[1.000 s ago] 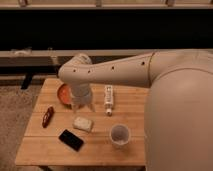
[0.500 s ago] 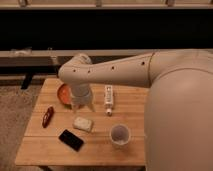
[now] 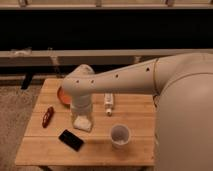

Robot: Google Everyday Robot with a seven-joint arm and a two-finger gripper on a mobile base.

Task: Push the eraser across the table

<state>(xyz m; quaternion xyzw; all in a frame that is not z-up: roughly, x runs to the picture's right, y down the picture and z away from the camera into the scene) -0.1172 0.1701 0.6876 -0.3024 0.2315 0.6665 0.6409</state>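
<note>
The eraser point(image 3: 71, 139) is a flat black slab lying at the front left of the light wooden table point(image 3: 100, 150). My arm reaches in from the right and bends down over the table's left half. The gripper point(image 3: 81, 115) points down at the end of it, just behind the eraser, and sits right over a pale cream block point(image 3: 83, 123). It is apart from the eraser. The gripper's tip shows below the wrist.
A slim red object point(image 3: 47, 116) lies near the left edge. An orange bowl point(image 3: 63, 95) sits behind the wrist. A white bottle point(image 3: 108, 103) lies mid-table. A white cup point(image 3: 120, 135) stands front right of centre. My large white body fills the right side.
The arm has come down a little, so the gripper end now sits lower, still well above the cream block. The eraser and other objects have not moved.
</note>
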